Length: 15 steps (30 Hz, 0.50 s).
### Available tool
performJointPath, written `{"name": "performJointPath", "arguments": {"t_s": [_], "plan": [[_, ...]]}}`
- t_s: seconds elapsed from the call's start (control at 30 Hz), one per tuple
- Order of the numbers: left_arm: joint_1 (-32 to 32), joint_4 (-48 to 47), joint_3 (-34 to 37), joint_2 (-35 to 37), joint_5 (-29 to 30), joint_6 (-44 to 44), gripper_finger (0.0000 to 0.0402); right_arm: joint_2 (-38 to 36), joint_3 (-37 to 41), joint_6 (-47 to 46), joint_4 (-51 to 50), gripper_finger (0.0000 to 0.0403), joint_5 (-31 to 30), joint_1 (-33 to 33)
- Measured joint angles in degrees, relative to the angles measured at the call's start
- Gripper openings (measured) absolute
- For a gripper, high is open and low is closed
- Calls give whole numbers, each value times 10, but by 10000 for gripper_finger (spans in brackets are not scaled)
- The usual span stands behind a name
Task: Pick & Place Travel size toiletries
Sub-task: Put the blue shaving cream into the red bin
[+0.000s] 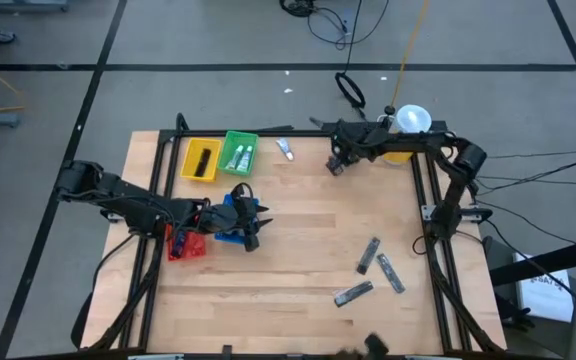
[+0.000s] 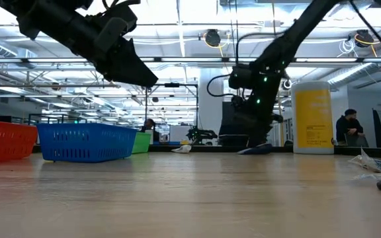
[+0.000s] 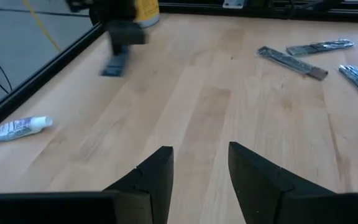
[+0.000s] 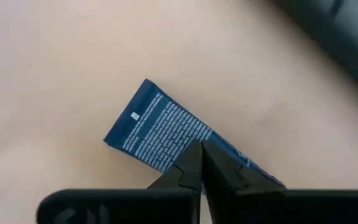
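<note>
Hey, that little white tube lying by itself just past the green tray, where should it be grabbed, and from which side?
Probably take the tube across the middle of its body, coming straight down from above with the fingers spanning its narrow width. It lies flat on the table with bare wood on both long sides. Its cap end tapers and would likely slip.

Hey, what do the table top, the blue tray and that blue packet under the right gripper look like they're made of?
Table top: pale wood, matte, with visible plank seams and grain.
Blue tray: probably moulded plastic, judging by its slotted walls.
Blue packet: looks like a flat printed foil or plastic sachet; the right gripper is shut on it.
</note>
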<state>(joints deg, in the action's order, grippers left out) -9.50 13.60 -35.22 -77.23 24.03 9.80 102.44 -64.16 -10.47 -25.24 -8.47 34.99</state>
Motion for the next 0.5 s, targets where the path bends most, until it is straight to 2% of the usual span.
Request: {"name": "performJointPath", "arguments": {"t_s": [0.13,0.23,0.33,0.5], "plan": [[-2,-2,0,0,0,0,152,-27,26,-62,-24,1,57,-95],[-5,-2,0,0,0,5,152,-36,56,-102,3,1,86,-182],[-10,-2,0,0,0,9,152,-46,90,-104,91,1,94,-277],[-19,-1,0,0,0,13,152,-69,146,-109,316,2,76,-393]]}}
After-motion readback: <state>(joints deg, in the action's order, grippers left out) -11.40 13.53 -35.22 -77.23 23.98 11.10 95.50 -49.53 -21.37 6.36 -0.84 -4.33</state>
